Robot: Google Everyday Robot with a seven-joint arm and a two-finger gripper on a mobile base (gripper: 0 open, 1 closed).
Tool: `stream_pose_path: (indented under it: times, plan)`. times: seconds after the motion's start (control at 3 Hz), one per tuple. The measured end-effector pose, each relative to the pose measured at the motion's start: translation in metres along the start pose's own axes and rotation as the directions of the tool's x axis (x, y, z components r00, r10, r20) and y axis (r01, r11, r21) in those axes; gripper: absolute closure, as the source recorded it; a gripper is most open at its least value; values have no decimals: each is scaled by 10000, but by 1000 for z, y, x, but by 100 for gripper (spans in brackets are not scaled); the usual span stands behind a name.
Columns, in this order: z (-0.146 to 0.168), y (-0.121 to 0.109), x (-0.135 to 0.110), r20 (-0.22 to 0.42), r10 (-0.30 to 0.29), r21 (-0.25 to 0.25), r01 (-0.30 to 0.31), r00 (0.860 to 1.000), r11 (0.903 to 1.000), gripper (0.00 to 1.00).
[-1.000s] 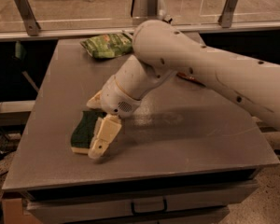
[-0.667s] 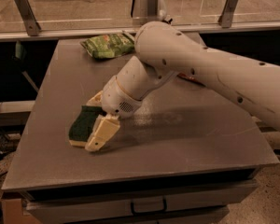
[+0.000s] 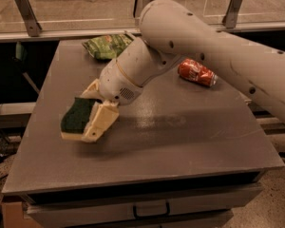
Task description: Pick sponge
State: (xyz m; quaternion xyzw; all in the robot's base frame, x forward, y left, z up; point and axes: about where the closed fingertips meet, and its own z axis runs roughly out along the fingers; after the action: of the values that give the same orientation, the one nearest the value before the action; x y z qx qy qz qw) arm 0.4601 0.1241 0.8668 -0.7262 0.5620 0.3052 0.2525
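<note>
The sponge [image 3: 77,117], dark green scouring top over pale yellow foam, is at the left side of the grey table [image 3: 190,141]. My gripper [image 3: 93,107] is shut on it, with one cream finger [image 3: 100,122] across its near right edge and the other finger [image 3: 89,90] at its far edge. The sponge is tilted and seems raised a little above the tabletop. My big white arm reaches in from the upper right and hides part of the table's back.
A light green snack bag [image 3: 106,45] lies at the table's back left. A red can [image 3: 196,72] lies on its side at the back right, just past my arm. A railing [image 3: 47,32] runs behind the table. A drawer handle [image 3: 151,210] shows below the front edge.
My gripper has moved up and to the left with the sponge held in it. The arm has shifted, and the red can now shows behind it.
</note>
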Motion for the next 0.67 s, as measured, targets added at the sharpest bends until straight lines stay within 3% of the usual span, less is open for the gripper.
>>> stream_pose_path:
  times: [0.33, 0.67]
  plan:
    - [-27, -10, -28, 1005, -561, 434, 520, 9934, 9977, 100]
    - [-56, -21, -41, 2395, -905, 948, 695, 9667, 9931, 100]
